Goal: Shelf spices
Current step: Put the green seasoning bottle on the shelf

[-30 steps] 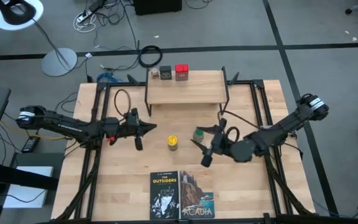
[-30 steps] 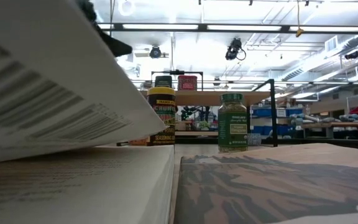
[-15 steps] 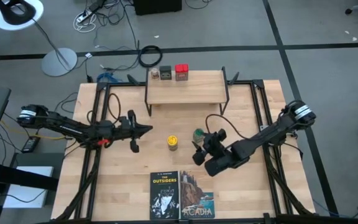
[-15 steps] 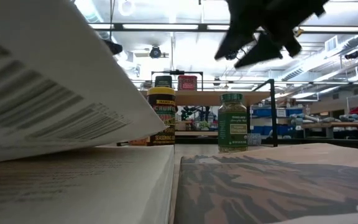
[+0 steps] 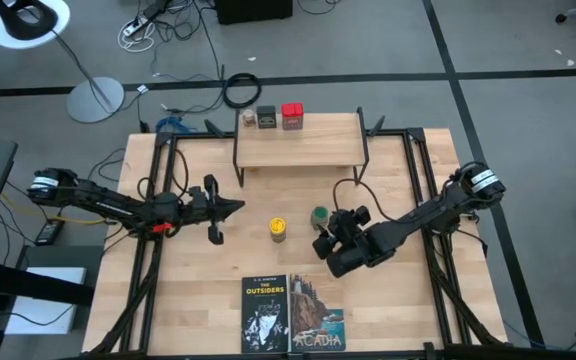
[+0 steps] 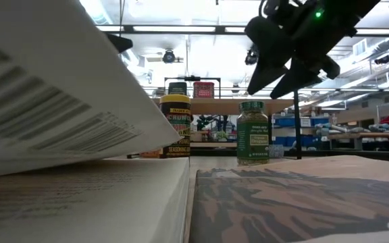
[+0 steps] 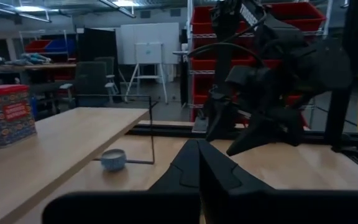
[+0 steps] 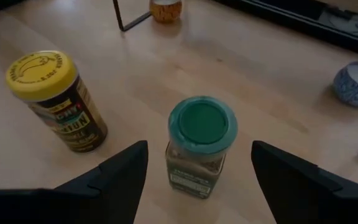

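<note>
The green-lidded jar stands upright on the table. My right gripper hovers open just above it, slanting down, with one finger on either side and touching nothing. The yellow-lidded jar stands beside the green one. The shelf carries the red tin, the dark grey tin and a small jar along its far edge. My left gripper is shut and waits left of the yellow-lidded jar.
Two paperback books lie at the table's near edge; in the low view they fill the foreground. A small blue-grey bowl sits on the table under the shelf. Bare wood lies between the jars and the shelf legs.
My right gripper has tipped from level to slanting down and come lower over the green-lidded jar, coming into the low view from above and sinking toward the lid. My left gripper has drawn back a little toward the table's left edge. The jars have stayed put.
</note>
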`<state>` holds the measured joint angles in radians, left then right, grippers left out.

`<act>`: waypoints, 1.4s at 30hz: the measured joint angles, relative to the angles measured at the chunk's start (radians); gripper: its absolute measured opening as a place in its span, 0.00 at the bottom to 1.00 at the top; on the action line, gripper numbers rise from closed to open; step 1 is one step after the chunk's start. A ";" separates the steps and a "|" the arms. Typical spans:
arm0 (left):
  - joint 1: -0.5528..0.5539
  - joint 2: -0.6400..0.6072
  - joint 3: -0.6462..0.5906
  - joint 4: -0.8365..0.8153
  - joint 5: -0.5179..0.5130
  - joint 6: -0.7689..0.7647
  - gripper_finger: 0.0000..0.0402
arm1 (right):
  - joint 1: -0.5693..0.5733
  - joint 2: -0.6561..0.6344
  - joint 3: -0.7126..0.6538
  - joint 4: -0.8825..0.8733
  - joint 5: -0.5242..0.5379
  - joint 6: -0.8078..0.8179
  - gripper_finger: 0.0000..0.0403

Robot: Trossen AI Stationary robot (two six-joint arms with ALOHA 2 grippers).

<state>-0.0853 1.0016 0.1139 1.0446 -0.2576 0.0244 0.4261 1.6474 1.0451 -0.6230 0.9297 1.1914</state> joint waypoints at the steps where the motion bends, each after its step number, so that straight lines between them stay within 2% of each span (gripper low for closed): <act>1: 0.000 0.000 0.000 -0.001 -0.003 0.001 0.00 | -0.006 0.000 0.000 0.002 -0.002 -0.006 0.71; 11: 0.000 0.000 0.000 -0.030 -0.004 -0.007 0.00 | -0.077 0.000 0.000 0.033 -0.070 -0.044 0.71; 18: 0.000 0.000 0.000 -0.025 -0.046 0.029 0.02 | -0.147 -0.001 0.000 0.139 -0.143 -0.169 0.71; 24: 0.000 0.000 0.000 -0.034 -0.040 0.020 0.02 | -0.201 -0.001 0.000 0.136 -0.225 -0.184 0.71; 32: 0.000 0.000 0.000 -0.032 -0.045 0.025 0.02 | -0.219 -0.001 0.000 0.135 -0.279 -0.179 0.70; 37: 0.000 0.000 0.000 -0.034 -0.045 0.010 0.02 | -0.218 -0.001 0.000 0.134 -0.308 -0.193 0.65; 42: 0.000 0.000 0.000 -0.034 -0.048 0.014 0.02 | -0.218 -0.001 0.000 0.133 -0.310 -0.195 0.53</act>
<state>-0.0853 1.0016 0.1139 1.0111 -0.3059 0.0380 0.2077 1.6463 1.0454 -0.4900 0.6197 0.9965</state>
